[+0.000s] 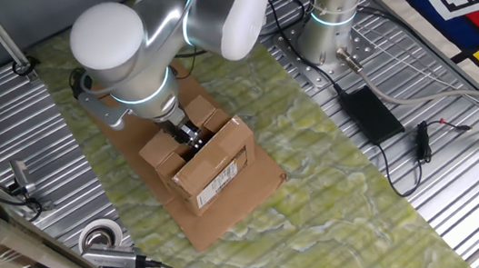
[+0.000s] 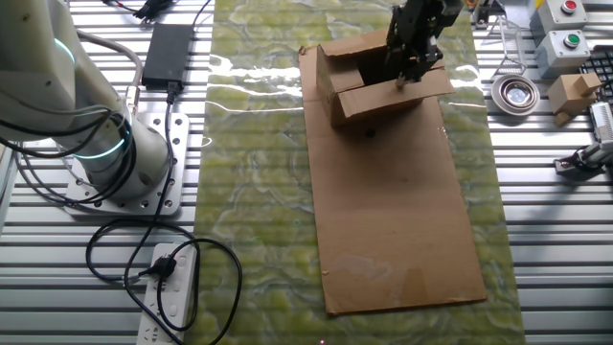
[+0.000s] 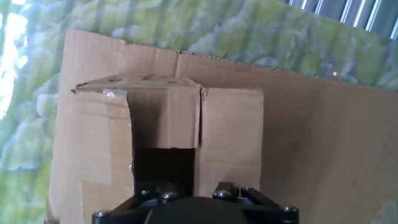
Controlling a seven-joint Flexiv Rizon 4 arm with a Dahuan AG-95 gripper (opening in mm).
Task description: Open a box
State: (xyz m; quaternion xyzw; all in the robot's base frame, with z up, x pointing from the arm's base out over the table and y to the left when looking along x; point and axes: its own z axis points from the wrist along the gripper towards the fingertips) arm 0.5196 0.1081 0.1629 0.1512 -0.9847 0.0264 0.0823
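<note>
**Hand at the mouth of the partly opened box**

The box [image 1: 206, 161] sat on a large flat cardboard sheet [image 2: 397, 230], which lay over a green-and-yellow mat [image 1: 337, 186] on the ribbed metal bench [image 1: 468, 207]. In one fixed view the box was left of the frame's centre, its white barcode label [image 1: 224, 180] on the side turned toward the lower right. In the other fixed view it stood at the top, right of centre, at the far end of the sheet.

The hand [image 1: 192, 135] was at the box's top opening, its fingers pointing down between the flaps. In the other fixed view the hand [image 2: 414, 48] reached down beside a raised flap [image 2: 352, 48], while a second flap [image 2: 402, 94] lay out toward the lower part of the frame. How far the fingers were spread, and whether they gripped a flap, I could not tell.

The hand view showed a dark gap [image 3: 163, 168] between the flaps; the inside was in shadow and any contents could not be made out. Clear tape [image 3: 109, 94] shone on a flap's edge.
</note>
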